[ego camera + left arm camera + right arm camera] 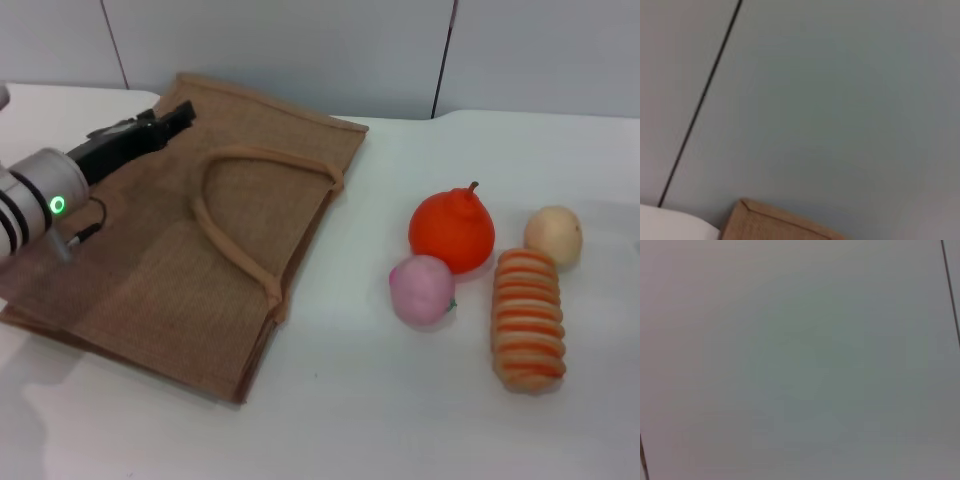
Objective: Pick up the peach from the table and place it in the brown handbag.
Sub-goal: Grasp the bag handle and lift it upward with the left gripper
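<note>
The peach (422, 290), small, round and pale pink, lies on the white table right of the bag, touching the front of an orange fruit. The brown handbag (170, 270) lies flat at the left, its looped handles on top; a corner of it shows in the left wrist view (770, 222). My left gripper (172, 118) hovers over the bag's far left corner, far from the peach. My right gripper is out of view; its wrist view shows only the grey wall.
A bright orange stemmed fruit (452, 230), a pale beige round fruit (554, 236) and a striped orange bread roll (528, 318) lie close to the peach. A grey panelled wall (300, 50) stands behind the table.
</note>
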Robot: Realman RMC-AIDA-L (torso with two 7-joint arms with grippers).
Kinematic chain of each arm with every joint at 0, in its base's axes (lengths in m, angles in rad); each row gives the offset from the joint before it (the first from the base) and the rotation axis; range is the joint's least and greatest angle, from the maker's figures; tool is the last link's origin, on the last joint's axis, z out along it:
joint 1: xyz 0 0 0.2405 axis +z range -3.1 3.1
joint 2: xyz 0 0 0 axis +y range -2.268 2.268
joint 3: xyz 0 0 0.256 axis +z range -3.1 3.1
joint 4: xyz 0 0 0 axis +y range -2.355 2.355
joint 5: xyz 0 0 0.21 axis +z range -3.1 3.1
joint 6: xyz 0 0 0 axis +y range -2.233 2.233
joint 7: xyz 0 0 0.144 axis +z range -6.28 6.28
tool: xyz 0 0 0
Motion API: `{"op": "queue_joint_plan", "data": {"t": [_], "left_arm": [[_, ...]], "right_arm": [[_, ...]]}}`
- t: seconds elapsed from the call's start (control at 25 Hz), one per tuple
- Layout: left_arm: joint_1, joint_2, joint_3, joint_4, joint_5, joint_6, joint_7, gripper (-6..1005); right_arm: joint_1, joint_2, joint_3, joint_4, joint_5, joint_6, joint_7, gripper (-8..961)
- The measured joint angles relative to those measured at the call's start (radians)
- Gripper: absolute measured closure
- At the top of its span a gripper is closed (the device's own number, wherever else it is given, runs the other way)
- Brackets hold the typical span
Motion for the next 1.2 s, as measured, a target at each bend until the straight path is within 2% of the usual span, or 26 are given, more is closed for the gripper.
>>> {"op": "queue_joint_plan", "data": {"t": [0.28,0.4,0.56,0.6,0.8,0.84,0.88,1.0,1.2], "left_arm": [[-0.005,-0.018,0.000,0.196,0.329,0.026,-0.421,307],[-0.008,-0.035,0.019,0.310,0.488,0.019,-0.635,307],[-0.006,-0.070,0.098,0.482,0.656,0.000,-0.886,308],[-0.003,-0.081,0.140,0.548,0.709,-0.008,-0.974,308],[-0.006,-0.085,0.232,0.610,0.812,-0.002,-1.130,308],[-0.016,-0.084,0.277,0.633,0.894,0.014,-1.220,308],[-0.016,-0.084,0.277,0.633,0.894,0.014,-1.220,308],[-0.041,-0.087,0.326,0.660,1.032,0.047,-1.344,308],[-0.063,-0.086,0.352,0.654,1.069,0.075,-1.349,307]], "right_arm": [[-0.006,-0.002,0.000,0.002,0.000,-0.001,-0.001,63],[-0.006,-0.002,-0.001,0.002,0.000,-0.001,-0.002,64],[-0.004,-0.001,-0.004,0.002,0.000,-0.001,-0.003,64],[-0.004,-0.001,-0.004,0.002,0.000,-0.001,-0.003,64],[-0.003,-0.001,-0.005,0.003,0.000,-0.001,-0.005,64],[-0.003,-0.001,-0.004,0.003,0.000,-0.001,-0.006,64],[-0.003,-0.001,-0.004,0.003,0.000,-0.001,-0.006,64],[-0.002,-0.001,-0.002,0.004,0.000,-0.003,-0.006,65],[0.002,-0.001,0.001,0.005,0.000,-0.014,-0.006,65]]}}
